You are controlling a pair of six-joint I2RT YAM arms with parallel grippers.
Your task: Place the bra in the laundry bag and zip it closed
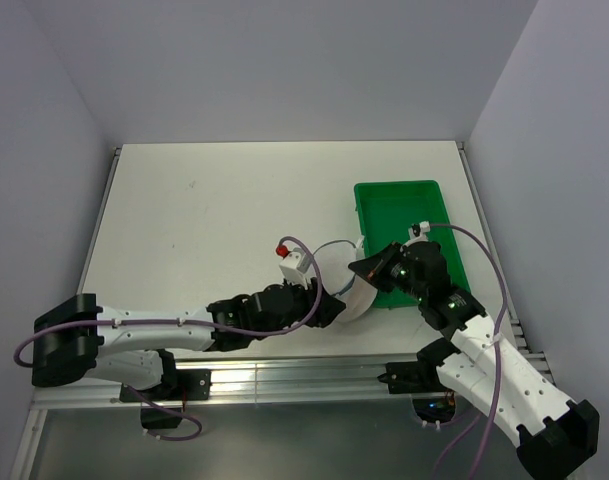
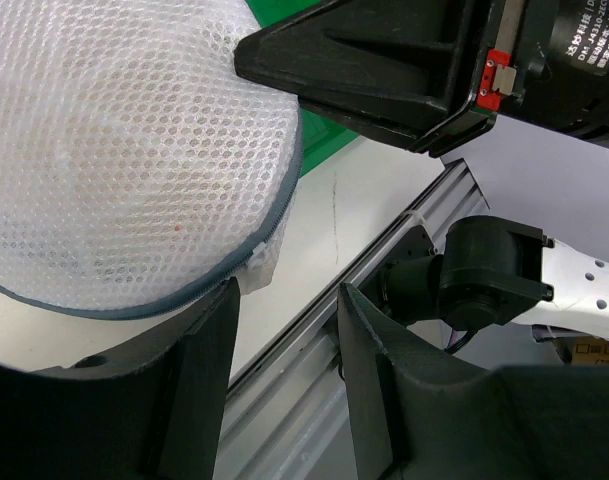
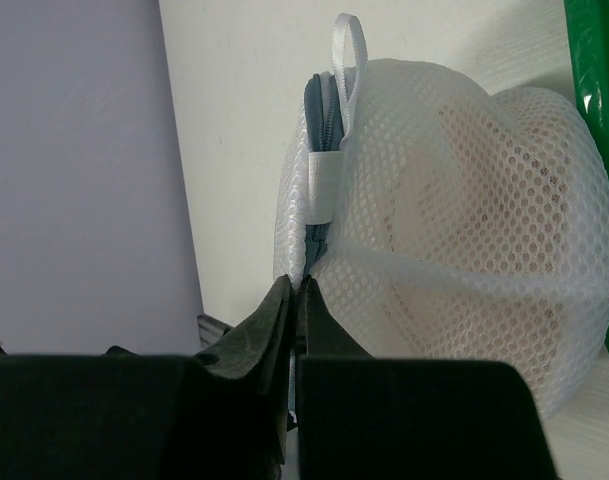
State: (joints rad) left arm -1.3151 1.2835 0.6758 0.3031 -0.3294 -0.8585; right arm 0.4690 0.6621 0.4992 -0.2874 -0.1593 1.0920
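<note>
The laundry bag [image 1: 356,298] is a white mesh dome with a grey zipper rim, lying on the table just left of the green tray. The peach bra [image 3: 484,230] shows faintly through the mesh, inside the bag. My right gripper [image 3: 302,285] is shut on the bag's zipper seam, just below a white fabric loop [image 3: 349,45]; in the top view it [image 1: 362,272] sits at the bag's right edge. My left gripper [image 2: 284,300] is open and empty, its left finger just under the bag's rim [image 2: 274,225]; in the top view it [image 1: 329,308] is at the bag's left side.
A green plastic tray [image 1: 399,186] stands right of the bag, and its wall shows in the right wrist view [image 3: 594,100]. An aluminium rail [image 1: 284,380] runs along the table's near edge. Grey walls close in the table on the left, back and right.
</note>
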